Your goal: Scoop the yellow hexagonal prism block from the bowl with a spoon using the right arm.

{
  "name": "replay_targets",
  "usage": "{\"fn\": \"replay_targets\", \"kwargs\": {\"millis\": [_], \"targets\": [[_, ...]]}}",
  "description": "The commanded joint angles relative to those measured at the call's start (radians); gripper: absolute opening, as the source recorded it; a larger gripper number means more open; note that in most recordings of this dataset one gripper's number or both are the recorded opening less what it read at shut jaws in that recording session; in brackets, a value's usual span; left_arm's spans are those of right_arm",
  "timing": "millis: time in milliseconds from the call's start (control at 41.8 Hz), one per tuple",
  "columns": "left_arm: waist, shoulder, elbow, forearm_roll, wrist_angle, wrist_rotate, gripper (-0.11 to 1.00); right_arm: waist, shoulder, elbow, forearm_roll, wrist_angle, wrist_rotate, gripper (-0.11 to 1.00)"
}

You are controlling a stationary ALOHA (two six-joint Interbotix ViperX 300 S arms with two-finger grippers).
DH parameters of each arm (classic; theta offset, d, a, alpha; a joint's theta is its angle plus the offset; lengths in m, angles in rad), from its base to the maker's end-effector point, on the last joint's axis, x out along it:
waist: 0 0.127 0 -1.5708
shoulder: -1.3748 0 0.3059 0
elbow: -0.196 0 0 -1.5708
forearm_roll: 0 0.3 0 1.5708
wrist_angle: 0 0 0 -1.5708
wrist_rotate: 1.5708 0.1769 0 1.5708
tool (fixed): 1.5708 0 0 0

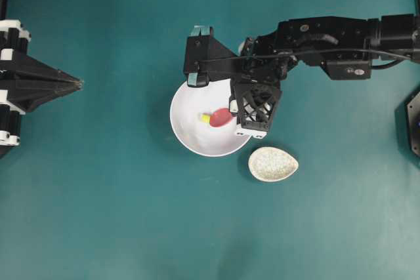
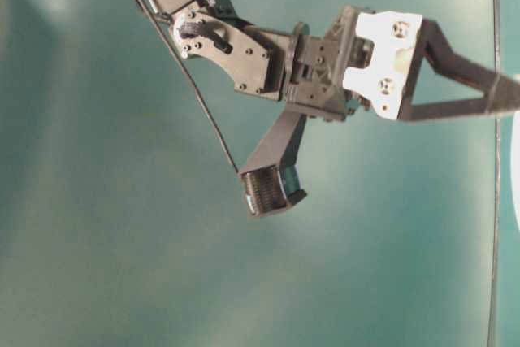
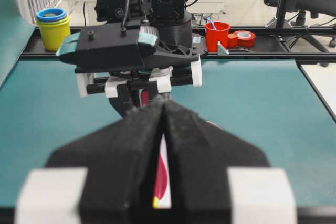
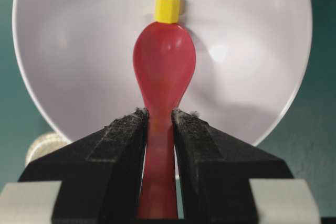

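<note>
We see the right hand (image 4: 160, 124) squeezing the spoon (image 4: 164, 72) by its handle | spoon's scoop sits inside the white bowl (image 4: 252, 51) | yellow block (image 4: 167, 9) touches the scoop's far tip, straight ahead of the hand | left hand (image 1: 79, 84) closed tight, far off.

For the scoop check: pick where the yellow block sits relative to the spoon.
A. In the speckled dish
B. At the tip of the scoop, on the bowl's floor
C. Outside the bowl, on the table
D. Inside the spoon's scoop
B: the yellow block lies just beyond the tip of the spoon, on the floor of the bowl.
</note>
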State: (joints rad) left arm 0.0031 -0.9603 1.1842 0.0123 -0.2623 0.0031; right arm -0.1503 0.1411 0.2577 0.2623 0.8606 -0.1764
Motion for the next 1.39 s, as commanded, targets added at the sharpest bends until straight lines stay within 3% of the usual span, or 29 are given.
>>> {"fn": "replay_targets", "kwargs": {"millis": [0, 455, 1365], "targets": [[0.002, 0.009, -0.009, 0.003, -0.005, -0.002, 0.00, 0.003, -0.017, -0.021, -0.002, -0.038, -0.008, 0.23], [0.000, 0.009, -0.009, 0.003, -0.005, -0.003, 0.00, 0.003, -0.017, -0.021, -0.025, -0.150, -0.018, 0.23], [0.002, 0.009, -0.009, 0.003, 0.005, -0.006, 0.00, 0.012, -0.057, -0.017, -0.025, -0.204, -0.018, 0.23]]}}
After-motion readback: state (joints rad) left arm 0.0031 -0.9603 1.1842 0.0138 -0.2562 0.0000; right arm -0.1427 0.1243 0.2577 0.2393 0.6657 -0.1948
